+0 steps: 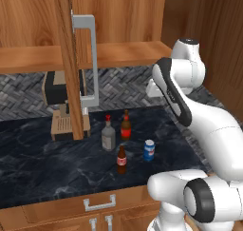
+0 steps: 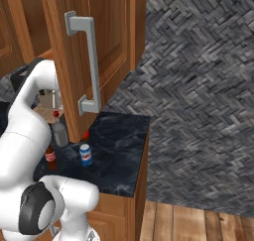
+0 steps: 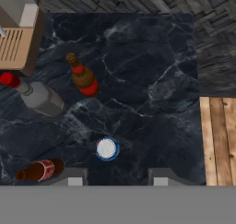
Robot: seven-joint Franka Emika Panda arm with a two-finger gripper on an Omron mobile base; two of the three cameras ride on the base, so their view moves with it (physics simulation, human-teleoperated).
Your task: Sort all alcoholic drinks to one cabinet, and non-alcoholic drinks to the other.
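1. Two dark fingertips of the gripper (image 3: 117, 177) rose at the bottom edge of the hand view, standing apart with nothing between them.
2. Just above them, at lower centre of that view, sat the soda can (image 3: 107, 149), seen top-down, its silver lid ringed in blue.
3. At the lower left lay the cola bottle (image 3: 39, 169); at the left edge the liquor bottle (image 3: 37, 96) with its red cap; above centre-left the beer bottle (image 3: 83, 77). All four stood upright on the dark counter (image 3: 147, 80) in the left base view, near one another but not touching.
4. The cabinet door (image 1: 71, 59) hung open at upper left of the left base view, in front of a coffee machine (image 1: 59, 99).
5. Judged step: reaching down for the can — the nearest drink.
6. To do it well, centre the fingers over the lid, descend straight, and keep clear of the cola bottle — it stood close enough to be knocked.
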